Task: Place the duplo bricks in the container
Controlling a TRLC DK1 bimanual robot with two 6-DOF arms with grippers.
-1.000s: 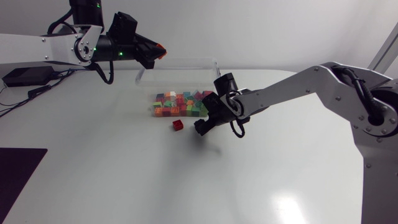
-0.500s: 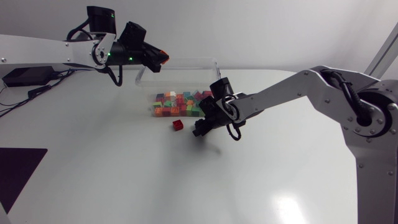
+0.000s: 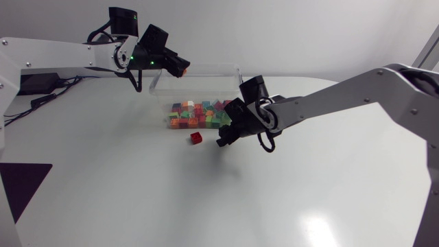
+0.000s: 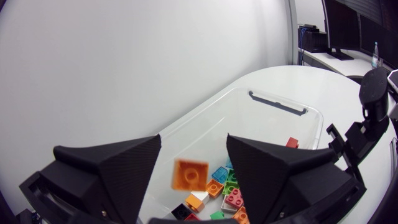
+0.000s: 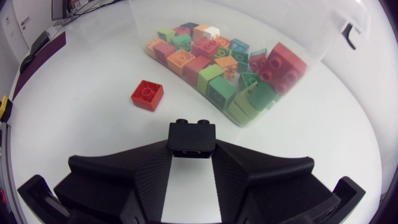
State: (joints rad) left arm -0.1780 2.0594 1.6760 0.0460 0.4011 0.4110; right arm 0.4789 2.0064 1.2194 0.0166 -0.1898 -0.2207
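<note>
Right gripper (image 5: 192, 152) clenched on black brick (image 5: 192, 137), centre frame in head view, beside loose red brick (image 3: 196, 137). Left gripper (image 4: 193, 149) spread wide above container (image 3: 212, 66), upper middle; orange brick (image 4: 190, 174) seems free between fingers. All light, rigid, slick: pinch flat sides.

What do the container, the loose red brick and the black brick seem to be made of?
Container: clear glossy plastic, probably; the bricks show through its wall.
Red brick: opaque moulded plastic, slight sheen, hollow underside up.
Black brick, in the right hand: likely the same plastic; two studs visible.
</note>
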